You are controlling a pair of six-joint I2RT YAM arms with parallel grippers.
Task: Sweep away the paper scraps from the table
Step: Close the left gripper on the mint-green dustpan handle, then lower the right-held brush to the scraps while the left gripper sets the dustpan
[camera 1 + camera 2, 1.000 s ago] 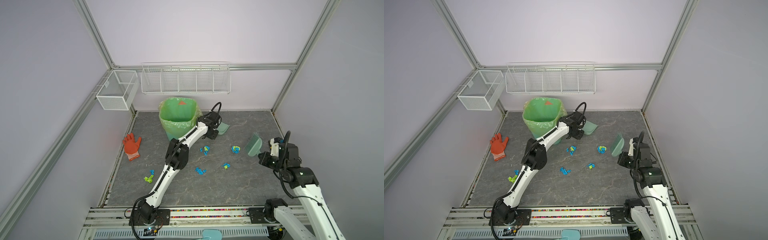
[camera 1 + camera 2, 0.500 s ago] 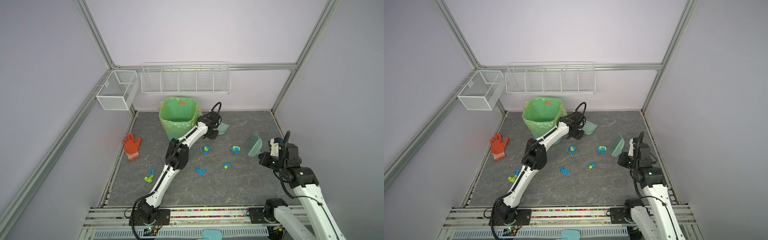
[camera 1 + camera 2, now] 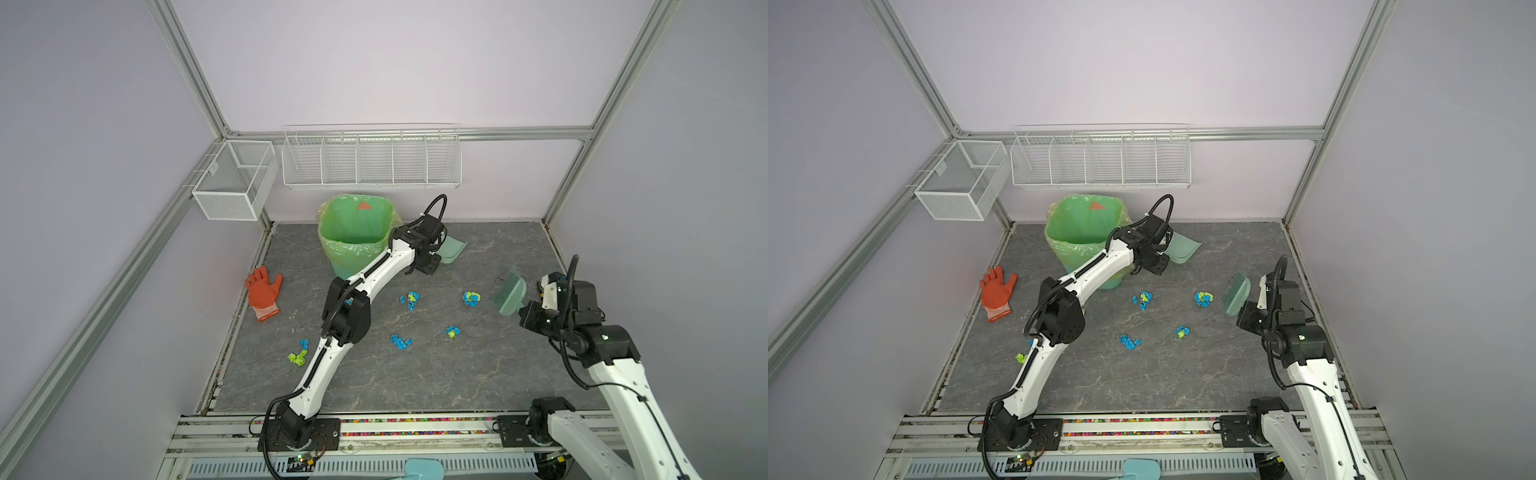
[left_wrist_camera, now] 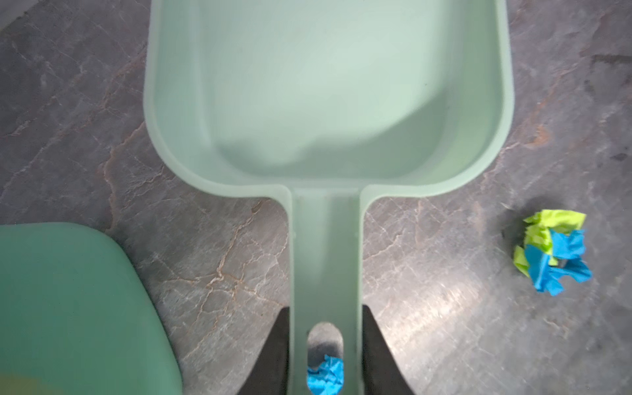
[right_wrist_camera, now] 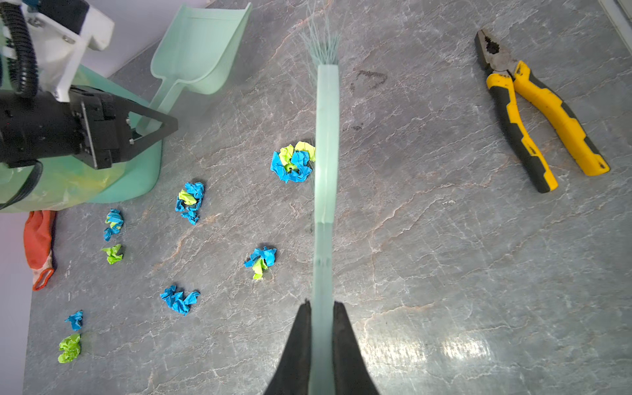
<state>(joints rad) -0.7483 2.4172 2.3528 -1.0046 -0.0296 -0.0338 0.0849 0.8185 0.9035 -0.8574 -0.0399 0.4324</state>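
Barely begun. Gripping dustpan [image 4: 328, 85] by its handle in narrowly parted left claw [image 4: 325, 328], beside bin [image 3: 353, 232]. Pinching brush [image 5: 326, 136] in tightly closed right claw [image 5: 321, 328]. Scattered over mid-table [image 3: 415, 374]: scraps [image 5: 292, 162], none in dustpan. Apparently left: sweeping, scooping, dumping everything.

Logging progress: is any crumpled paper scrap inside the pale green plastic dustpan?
No, in the left wrist view the pale green plastic dustpan is bare inside; a blue-and-lime paper scrap lies beside it.

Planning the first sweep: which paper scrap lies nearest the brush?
The blue-and-lime wad just beside the brush, rightmost in both top views; all others lie farther left.
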